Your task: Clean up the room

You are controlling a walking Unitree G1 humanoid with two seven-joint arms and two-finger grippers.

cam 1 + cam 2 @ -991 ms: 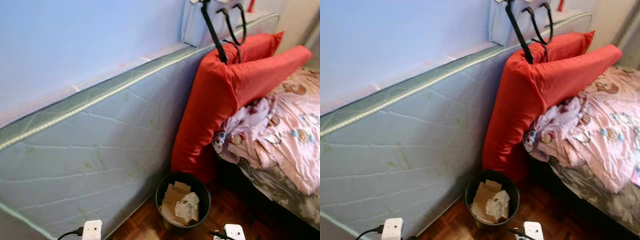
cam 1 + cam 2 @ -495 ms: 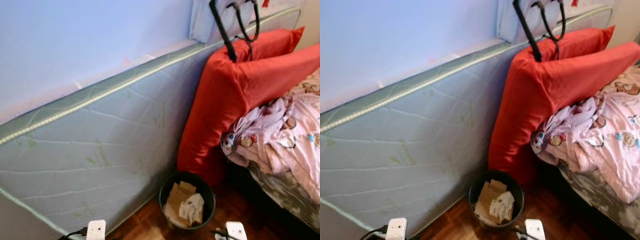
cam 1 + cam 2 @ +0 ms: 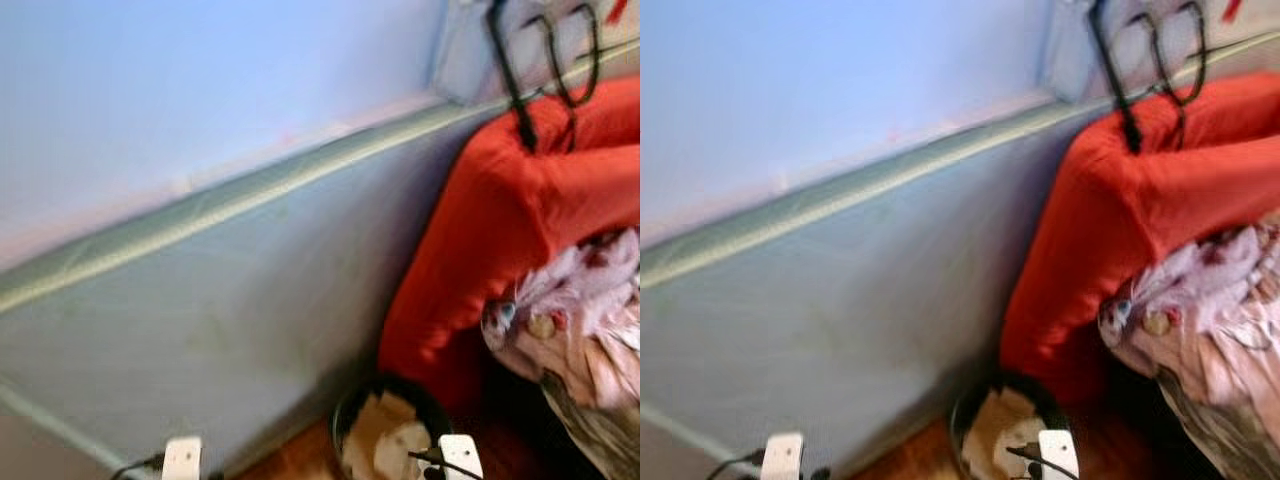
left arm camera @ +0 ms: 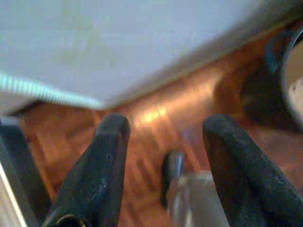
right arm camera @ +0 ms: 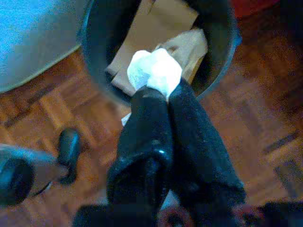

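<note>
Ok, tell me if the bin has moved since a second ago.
No. The bin still stands below the red cushion, beside the mattress; the camera shifted.

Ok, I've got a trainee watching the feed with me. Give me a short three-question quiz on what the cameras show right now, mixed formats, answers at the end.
1. True or false: the right gripper is shut on a white crumpled wad.
2. Multiple choice: what lies right beyond that wad in the right wrist view? A) a laundry basket B) the black bin holding cardboard and paper C) a drawer
3. Fill in: the left gripper is ____ and holds nothing, over the wooden floor beside the mattress that stands on edge against the wall.

Key: 1 true; 2 B; 3 open
</note>
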